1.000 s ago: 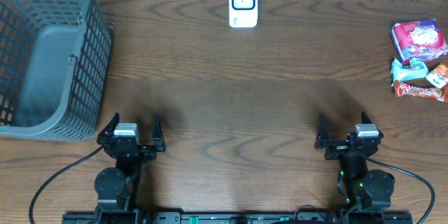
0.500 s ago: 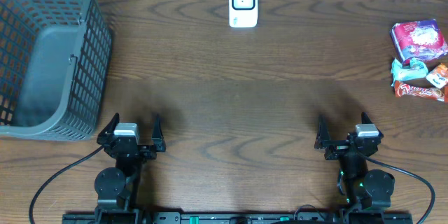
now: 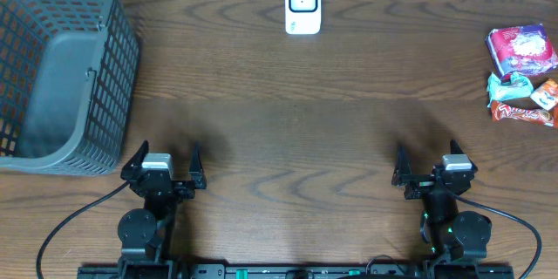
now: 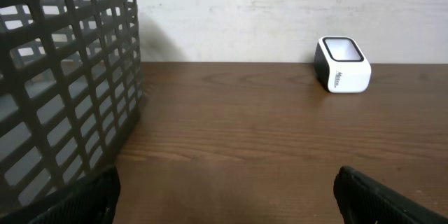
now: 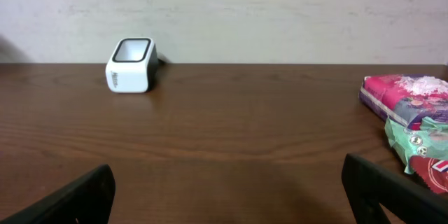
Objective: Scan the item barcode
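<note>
A white barcode scanner (image 3: 302, 4) with a dark window stands at the table's far middle edge; the same scanner (image 4: 342, 74) shows to the right in the left wrist view, and this scanner (image 5: 130, 64) sits to the left in the right wrist view. Snack packets lie at the far right: a pink bag (image 3: 520, 50), a green packet (image 3: 510, 85) and a red bar (image 3: 523, 112). The pink bag (image 5: 406, 95) also appears in the right wrist view. My left gripper (image 3: 166, 159) and right gripper (image 3: 429, 159) rest near the front edge, both open and empty.
A large dark grey mesh basket (image 3: 61, 70) fills the far left corner; the basket (image 4: 63, 77) looms close on the left in the left wrist view. Cables run from both grippers at the front edge.
</note>
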